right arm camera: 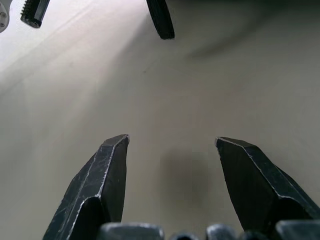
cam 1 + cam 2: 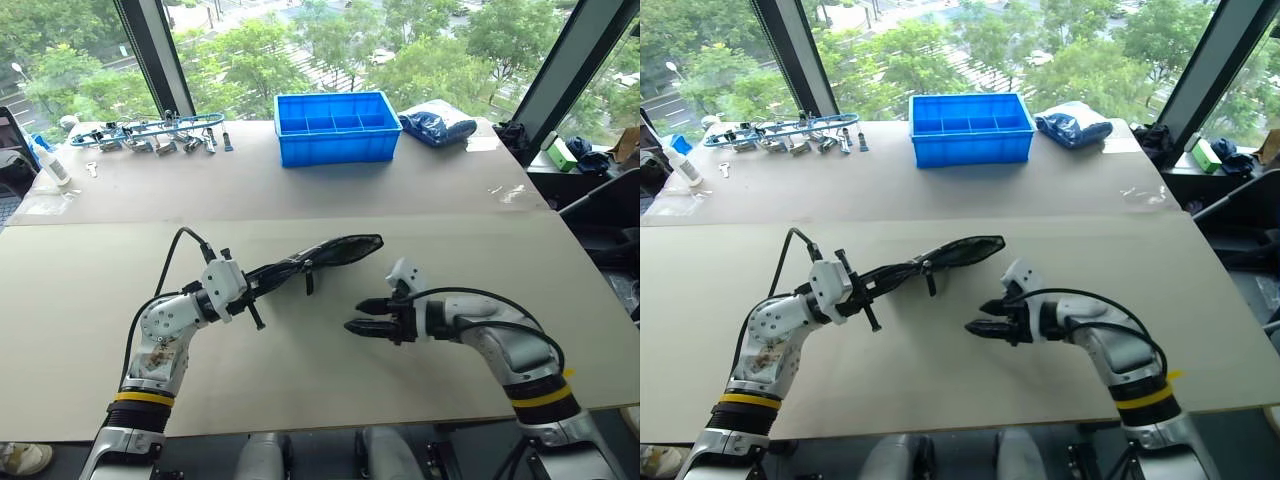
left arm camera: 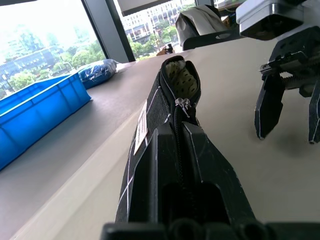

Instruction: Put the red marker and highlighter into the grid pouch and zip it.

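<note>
The left claw (image 2: 262, 283) is clamped on the closed end of the grid pouch (image 2: 320, 256), holding it off the worktop (image 2: 420, 240) with its unzipped mouth outward, likely to steady it for zipping. The right claw (image 2: 368, 318) hangs spread and empty nearby.

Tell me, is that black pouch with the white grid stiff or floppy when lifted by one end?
Probably soft yet not limp: the grid pouch, clamped at one end by the left tool, stretches out over the table with little sag. Its far end gapes open, suggesting pliable fabric. It looks light for its size.
</note>
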Controlling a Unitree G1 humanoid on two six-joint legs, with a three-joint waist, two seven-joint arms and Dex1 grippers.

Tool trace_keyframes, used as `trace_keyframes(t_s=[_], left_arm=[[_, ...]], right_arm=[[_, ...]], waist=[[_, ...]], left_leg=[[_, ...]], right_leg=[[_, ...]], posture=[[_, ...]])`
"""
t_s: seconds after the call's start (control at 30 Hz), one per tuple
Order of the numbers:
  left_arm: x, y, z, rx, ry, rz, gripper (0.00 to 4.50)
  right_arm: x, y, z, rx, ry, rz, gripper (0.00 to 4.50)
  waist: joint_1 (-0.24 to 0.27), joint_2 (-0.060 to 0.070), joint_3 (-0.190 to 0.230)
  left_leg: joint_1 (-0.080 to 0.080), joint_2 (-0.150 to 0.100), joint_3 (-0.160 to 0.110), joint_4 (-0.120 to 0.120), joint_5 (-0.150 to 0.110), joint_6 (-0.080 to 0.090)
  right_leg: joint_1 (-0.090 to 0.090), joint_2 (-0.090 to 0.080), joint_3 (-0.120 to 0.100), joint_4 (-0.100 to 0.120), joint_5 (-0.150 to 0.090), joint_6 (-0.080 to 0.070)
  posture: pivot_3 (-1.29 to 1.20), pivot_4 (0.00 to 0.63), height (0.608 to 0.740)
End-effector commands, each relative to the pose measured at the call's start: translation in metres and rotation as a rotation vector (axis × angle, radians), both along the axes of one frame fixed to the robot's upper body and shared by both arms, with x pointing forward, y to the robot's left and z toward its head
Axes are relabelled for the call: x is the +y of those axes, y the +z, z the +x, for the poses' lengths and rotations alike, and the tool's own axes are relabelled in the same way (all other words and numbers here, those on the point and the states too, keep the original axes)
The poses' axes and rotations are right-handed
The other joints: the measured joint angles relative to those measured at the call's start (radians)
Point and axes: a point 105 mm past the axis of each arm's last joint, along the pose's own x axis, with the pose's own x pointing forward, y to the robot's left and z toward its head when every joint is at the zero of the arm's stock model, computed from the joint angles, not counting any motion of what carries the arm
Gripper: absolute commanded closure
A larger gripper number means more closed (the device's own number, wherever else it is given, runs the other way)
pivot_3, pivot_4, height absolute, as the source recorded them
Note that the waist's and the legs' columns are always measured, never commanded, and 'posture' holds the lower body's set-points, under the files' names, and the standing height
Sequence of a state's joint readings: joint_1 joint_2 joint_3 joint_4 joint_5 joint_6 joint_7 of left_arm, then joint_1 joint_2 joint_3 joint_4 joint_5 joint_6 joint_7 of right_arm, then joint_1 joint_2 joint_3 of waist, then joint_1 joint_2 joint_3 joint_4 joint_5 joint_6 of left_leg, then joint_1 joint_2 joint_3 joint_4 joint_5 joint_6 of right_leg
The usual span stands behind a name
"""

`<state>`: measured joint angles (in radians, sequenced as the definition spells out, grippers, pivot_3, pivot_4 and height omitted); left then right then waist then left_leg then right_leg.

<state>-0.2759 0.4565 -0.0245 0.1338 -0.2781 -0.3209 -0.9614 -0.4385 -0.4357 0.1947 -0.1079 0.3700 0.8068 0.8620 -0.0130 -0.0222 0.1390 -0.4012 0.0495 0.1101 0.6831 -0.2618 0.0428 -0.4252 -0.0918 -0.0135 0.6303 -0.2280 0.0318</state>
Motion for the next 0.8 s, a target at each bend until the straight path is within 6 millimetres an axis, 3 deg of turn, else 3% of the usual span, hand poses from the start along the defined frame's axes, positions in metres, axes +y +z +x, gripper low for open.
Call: trace_keyframes(t_s=[0.03,0.4,0.67,0.77,0.8], left_arm=[[-0.003,0.011,0.001,-0.036,-0.016,-0.014,4.5],[-0.005,0.01,0.001,-0.031,-0.014,-0.021,4.5],[-0.003,0.008,0.001,-0.029,-0.007,-0.026,4.5],[-0.003,0.008,0.001,-0.029,-0.004,-0.026,4.5],[-0.003,0.009,0.001,-0.03,-0.004,-0.026,4.5]], right_arm=[[0.015,0.017,0.022,-0.089,-0.045,-0.001,1.4],[0.057,0.041,0.029,-0.099,0.019,0.096,1.4],[0.068,0.053,0.025,-0.108,0.071,0.127,1.4],[0.067,0.052,0.026,-0.13,0.067,0.111,2.01],[0.066,0.052,0.026,-0.132,0.066,0.109,2.44]], waist=[[0.001,0.0,0.0],[0.003,0.0,0.0],[0.002,0.0,0.0],[0.001,0.0,0.0],[0.0,0.0,0.0]], left_leg=[[0.0,0.0,0.0,0.0,0.0,0.0],[-0.003,0.0,0.0,0.0,0.0,0.0],[-0.004,0.0,0.0,0.0,0.0,0.0],[-0.003,0.0,0.0,0.0,0.0,0.0],[-0.003,0.0,0.0,0.0,0.0,0.0]], right_leg=[[0.0,0.0,0.0,0.0,0.0,0.0],[-0.001,0.0,-0.002,-0.002,0.0,0.0],[-0.001,-0.001,-0.003,-0.001,0.0,0.001],[-0.001,0.0,-0.003,-0.001,0.0,0.001],[-0.001,0.0,-0.003,-0.001,0.0,0.001]], posture=[[0.0,0.15,0.74],[0.0,0.15,0.74],[0.0,0.15,0.74],[0.0,0.15,0.74],[0.0,0.15,0.74]])
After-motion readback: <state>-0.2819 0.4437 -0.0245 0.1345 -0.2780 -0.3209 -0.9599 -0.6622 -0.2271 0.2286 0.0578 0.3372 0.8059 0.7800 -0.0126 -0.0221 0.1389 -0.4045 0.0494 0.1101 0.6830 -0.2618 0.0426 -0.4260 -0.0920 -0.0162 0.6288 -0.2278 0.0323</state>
